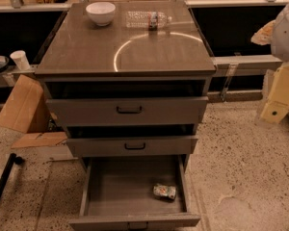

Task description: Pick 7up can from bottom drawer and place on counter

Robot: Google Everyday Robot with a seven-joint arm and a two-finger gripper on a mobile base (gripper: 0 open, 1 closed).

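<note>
The 7up can [164, 191] lies on its side inside the open bottom drawer [101, 189], toward the drawer's right front. The drawer is pulled far out, with its front panel at the bottom edge of the view. The counter [135, 52] is the cabinet's glossy brown-grey top with a curved light reflection. My gripper [278, 100] shows as pale yellow parts under a white arm segment at the far right edge. It hangs beside the cabinet at about counter-to-upper-drawer height, well away from the can.
A white bowl [100, 12] and a clear plastic water bottle [148, 19] lie at the back of the counter. The two upper drawers [129, 110] stick out slightly. Cardboard [24, 105] leans at the left, with a white cup [20, 59] on a ledge. A dark pole [2, 182] crosses the lower left.
</note>
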